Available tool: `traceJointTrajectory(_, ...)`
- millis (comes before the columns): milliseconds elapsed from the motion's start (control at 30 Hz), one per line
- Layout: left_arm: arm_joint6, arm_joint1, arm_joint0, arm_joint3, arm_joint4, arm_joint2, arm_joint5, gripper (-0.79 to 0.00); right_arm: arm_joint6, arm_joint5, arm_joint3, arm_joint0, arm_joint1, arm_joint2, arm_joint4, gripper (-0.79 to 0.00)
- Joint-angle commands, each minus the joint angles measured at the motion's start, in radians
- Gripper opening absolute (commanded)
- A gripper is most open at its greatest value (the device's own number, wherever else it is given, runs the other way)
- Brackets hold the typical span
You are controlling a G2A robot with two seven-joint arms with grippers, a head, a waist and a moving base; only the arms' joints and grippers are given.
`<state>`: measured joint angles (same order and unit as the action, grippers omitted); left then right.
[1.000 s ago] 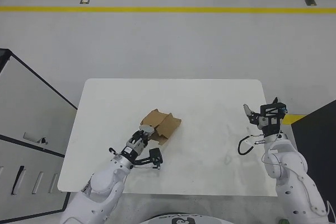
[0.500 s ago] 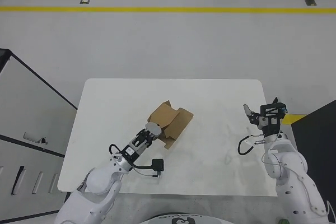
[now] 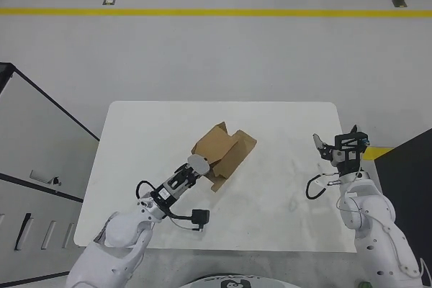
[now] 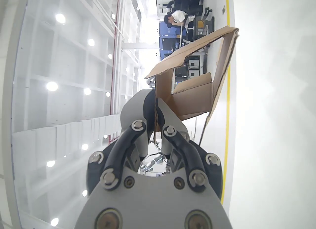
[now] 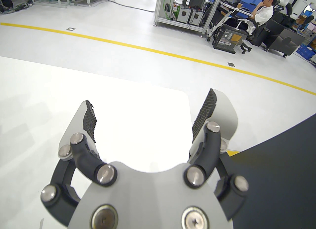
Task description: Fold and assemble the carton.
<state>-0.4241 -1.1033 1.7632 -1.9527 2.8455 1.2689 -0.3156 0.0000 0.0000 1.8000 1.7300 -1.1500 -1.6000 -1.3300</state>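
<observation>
Left to right, seen from the top view: a grey cabinet [image 3: 29, 137] fills the left edge of the frame. Left gripper [image 3: 193, 165], lower left of centre, has its jaws closed on a wall edge of the carton [image 3: 227, 146]. The brown carton, partly opened with its flaps standing out, is held tilted above the centre of the white desk [image 3: 288, 122]. Right gripper [image 3: 336, 141], at the desk's right edge and well apart from the carton, has its jaws spread wide.
</observation>
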Motion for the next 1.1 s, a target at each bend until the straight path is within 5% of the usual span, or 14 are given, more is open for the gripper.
traceJointTrajectory(0, -0.059, 0.003, 0.000, 0.003, -0.041, 0.005, -0.024, -0.785, 0.000, 0.000, 0.000, 0.000, 0.000, 0.000, 0.000, 0.000)
traceJointTrajectory(200, -0.200, 0.006, -0.018, 0.013, -0.199, 0.013, -0.091, -0.785, 0.000, 0.000, 0.000, 0.000, 0.000, 0.000, 0.000, 0.000)
traceJointTrajectory(600, -0.231, 0.006, -0.032, -0.003, -0.246, 0.010, -0.119, -0.785, 0.000, 0.000, 0.000, 0.000, 0.000, 0.000, 0.000, 0.000)
traceJointTrajectory(833, -0.451, 0.012, -0.075, 0.006, -0.404, 0.018, -0.191, -0.785, 0.000, 0.000, 0.000, 0.000, 0.000, 0.000, 0.000, 0.000)
traceJointTrajectory(1067, -0.550, 0.011, -0.115, 0.021, -0.502, 0.009, -0.206, -0.785, 0.000, 0.000, 0.000, 0.000, 0.000, 0.000, 0.000, 0.000)
